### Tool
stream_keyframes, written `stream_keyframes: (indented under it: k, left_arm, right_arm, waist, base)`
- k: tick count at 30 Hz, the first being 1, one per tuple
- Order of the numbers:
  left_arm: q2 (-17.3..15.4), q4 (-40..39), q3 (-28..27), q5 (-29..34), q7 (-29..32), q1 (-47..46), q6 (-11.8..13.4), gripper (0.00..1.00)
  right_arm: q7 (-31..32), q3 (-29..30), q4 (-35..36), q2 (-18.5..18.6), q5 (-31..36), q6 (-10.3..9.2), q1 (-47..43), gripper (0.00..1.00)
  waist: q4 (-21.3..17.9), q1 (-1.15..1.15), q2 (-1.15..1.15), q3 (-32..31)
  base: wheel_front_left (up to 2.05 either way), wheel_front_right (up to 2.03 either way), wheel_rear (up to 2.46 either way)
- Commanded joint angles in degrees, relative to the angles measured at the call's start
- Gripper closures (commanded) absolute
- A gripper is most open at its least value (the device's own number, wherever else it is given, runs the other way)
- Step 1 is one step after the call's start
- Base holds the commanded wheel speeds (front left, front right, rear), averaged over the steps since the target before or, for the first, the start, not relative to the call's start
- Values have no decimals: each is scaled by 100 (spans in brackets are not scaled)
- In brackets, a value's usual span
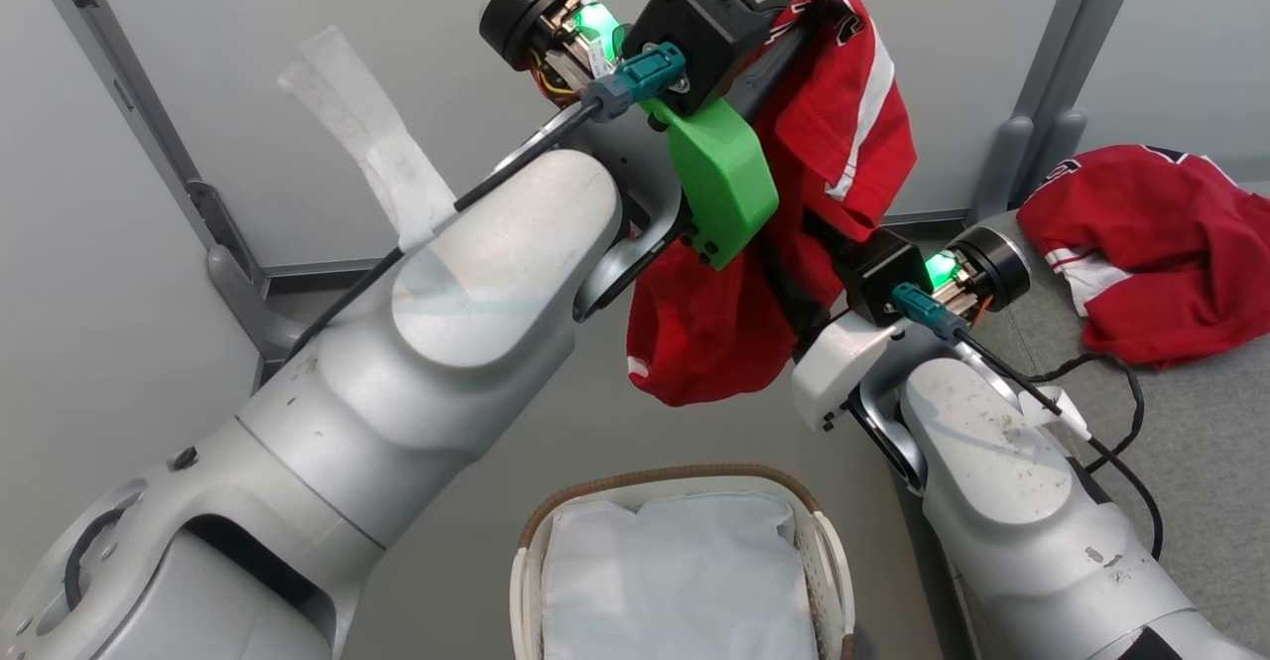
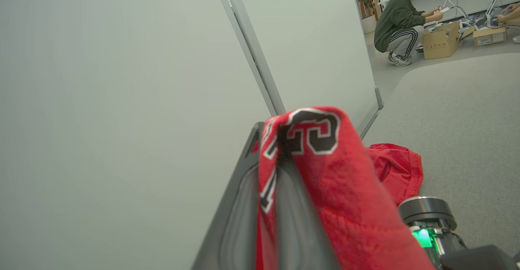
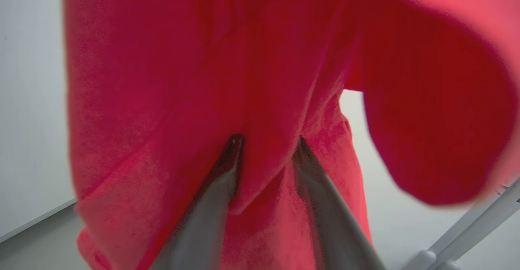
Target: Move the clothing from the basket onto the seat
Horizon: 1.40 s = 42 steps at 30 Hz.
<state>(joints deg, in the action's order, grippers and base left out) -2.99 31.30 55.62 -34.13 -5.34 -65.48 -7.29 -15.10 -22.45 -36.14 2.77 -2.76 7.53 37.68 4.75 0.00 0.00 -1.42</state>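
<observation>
the bright red white-striped jersey (image 1: pixel 843 134) hangs above the white brown-rimmed plastic basket (image 1: pixel 635 486), clamped between the jaws of the left gripper (image 1: pixel 809 7), while the right gripper (image 3: pixel 268 142) pokes into cloth with a hold i cannot tell, so it may slip short of the grey fabric sofa (image 1: pixel 1210 462).

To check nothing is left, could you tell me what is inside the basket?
The basket holds a bare white liner; anything beneath the liner is covered.
</observation>
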Motion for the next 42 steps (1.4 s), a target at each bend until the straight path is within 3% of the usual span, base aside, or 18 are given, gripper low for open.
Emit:
stream_keyframes:
  k: [1, 14, 15, 16, 17, 18, 28, 42]
  left_arm:
    - [12, -7, 0, -52, -15, -91, 31, 100]
    - [-201, 713, -140, -325, -148, 214, 123, 100]
    - [-221, 769, -157, -349, -190, 253, 119, 86]
    - [-244, 842, -181, -396, -235, 325, 117, 63]
    - [-259, 892, -195, -417, -271, 385, 113, 56]
    - [-278, 944, -216, -446, -348, 468, 108, 2]
    - [-385, 1136, -437, -706, -957, 1674, 75, 0]
    - [-302, 406, -1554, -10, -980, 3705, 78, 0]
  right_arm:
    - [-9, -17, -48, 22, -56, -8, 75, 100]
    - [-9, -182, 189, 23, -477, -8, -168, 100]
    - [-9, -167, 217, 22, -485, -8, -195, 100]
    - [-9, -143, 246, 20, -487, -8, -211, 100]
    - [-9, -102, 273, 22, -496, -8, -222, 100]
    - [-9, -54, 303, 23, -522, -8, -236, 100]
    - [-9, 473, 583, 20, -464, -8, -387, 100]
    - [-9, 1142, 829, 20, -168, -8, -576, 100]
  waist:
    - [-5, 0, 0, 8]
    - [-224, 0, 0, 90]
    - [-241, 0, 0, 96]
    - [-260, 0, 0, 105]
    - [-273, 0, 0, 111]
    - [-287, 0, 0, 119]
    - [-368, 0, 0, 206]
    - [-432, 0, 0, 330]
  base:
    - [0, 0, 0]
    - [0, 0, 0]
    - [0, 0, 0]
    - [0, 0, 0]
    - [0, 0, 0]
    - [0, 0, 0]
    - [0, 0, 0]
    - [0, 0, 0]
